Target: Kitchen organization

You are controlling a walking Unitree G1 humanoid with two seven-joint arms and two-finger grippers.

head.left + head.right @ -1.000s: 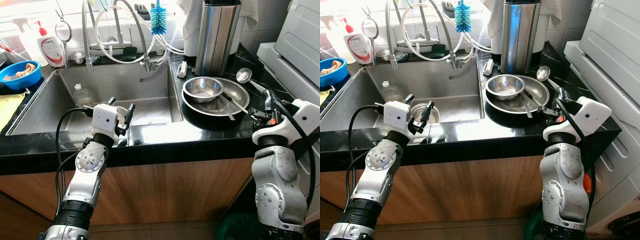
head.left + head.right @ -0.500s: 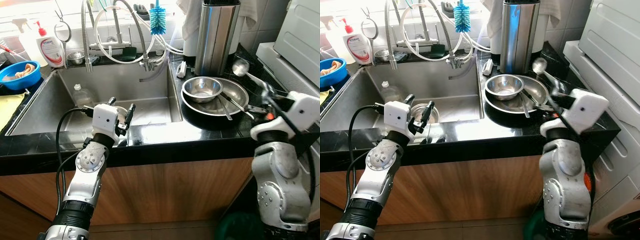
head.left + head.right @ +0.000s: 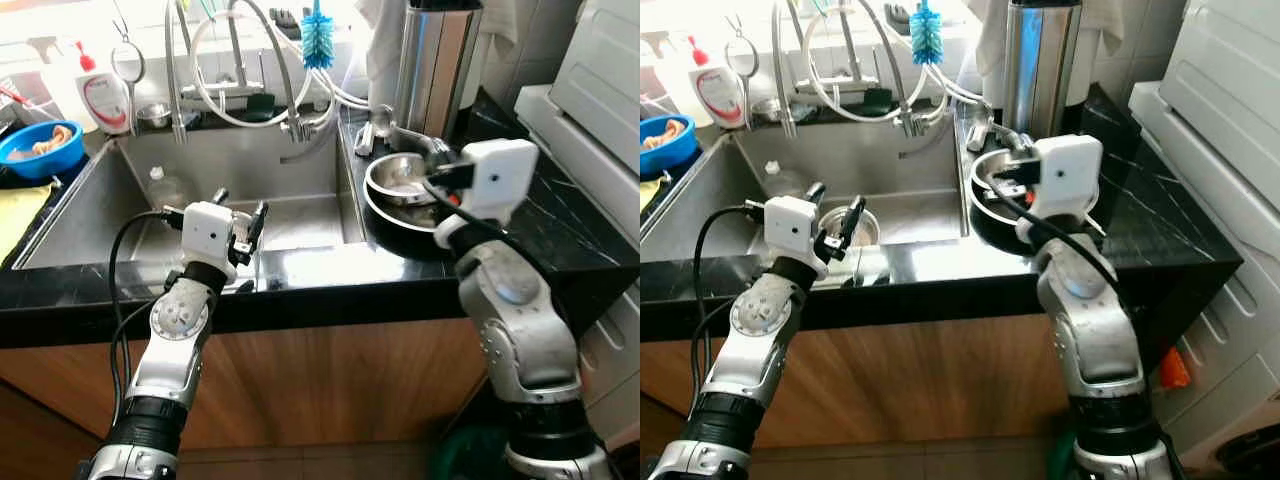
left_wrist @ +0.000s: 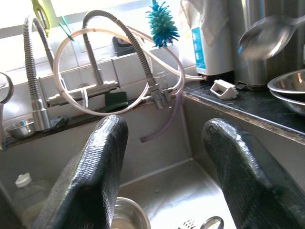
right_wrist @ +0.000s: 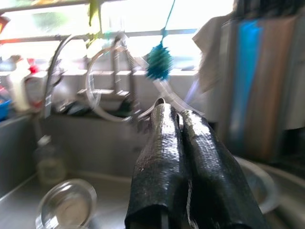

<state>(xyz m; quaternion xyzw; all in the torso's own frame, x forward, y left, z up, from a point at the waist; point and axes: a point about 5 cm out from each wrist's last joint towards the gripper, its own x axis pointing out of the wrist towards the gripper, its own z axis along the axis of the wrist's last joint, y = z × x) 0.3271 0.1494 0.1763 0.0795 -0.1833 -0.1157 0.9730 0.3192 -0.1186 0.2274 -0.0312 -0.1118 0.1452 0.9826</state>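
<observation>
My right gripper (image 3: 442, 176) is shut on a steel ladle (image 3: 408, 137) and holds it in the air over the counter, beside the sink's right wall. In the right wrist view its fingers (image 5: 162, 157) are pressed together. Below it a steel bowl (image 3: 398, 182) sits in a wide steel plate (image 3: 392, 213) on the black counter. The ladle's bowl (image 4: 267, 36) hangs in front of the tall steel canister (image 3: 436, 65). My left gripper (image 3: 240, 215) stands open over the sink's front edge, nothing between its fingers. A small steel bowl (image 3: 847, 226) lies in the sink.
A plastic bottle (image 3: 163, 186) lies in the sink (image 3: 90, 215). Behind it are coiled faucet hoses (image 3: 240, 70), a blue brush (image 3: 318, 40), a soap bottle (image 3: 104, 95) and a blue bowl (image 3: 40, 146). A white appliance (image 3: 600, 80) stands at the right.
My right arm has swung left from the counter's right end to above the plate, carrying the ladle up with it. The left arm has stayed in place.
</observation>
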